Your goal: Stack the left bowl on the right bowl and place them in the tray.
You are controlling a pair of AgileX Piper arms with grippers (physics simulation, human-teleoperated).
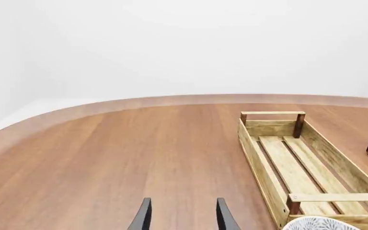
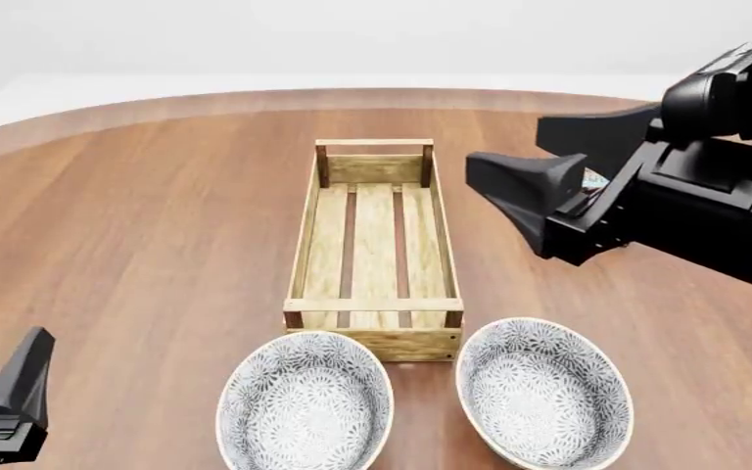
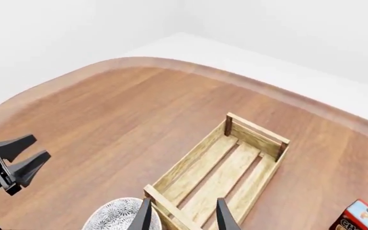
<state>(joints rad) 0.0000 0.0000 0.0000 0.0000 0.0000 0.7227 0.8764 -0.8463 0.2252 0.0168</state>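
inside, tray (image 2: pixel 373 230) and 2 bowls (image 2: pixel 305 403) hold nothing

Two bowls sit side by side near me, left bowl (image 2: pixel 305 401) and right bowl (image 2: pixel 544 394). The tray (image 2: pixel 373 331) lies just behind them.

Your front view looks forward and down from above and behind the arms, taking in the desk (image 2: pixel 154 215) from near edge to far rim, with the tray (image 2: pixel 373 294) in the middle. Your left wrist view sits low and close to the desk, looking along its fingers (image 1: pixel 144 216) toward the far rim and wall; the tray (image 1: pixel 267 167) lies off to one side there. Your right wrist view rides high, looking steeply down past its fingers (image 3: pixel 224 216) at the tray (image 3: pixel 190 163). All three views share the tray. The right wrist view also catches the left gripper (image 3: pixel 21 158), which the front view shows at its lower left corner (image 2: pixel 17 387).
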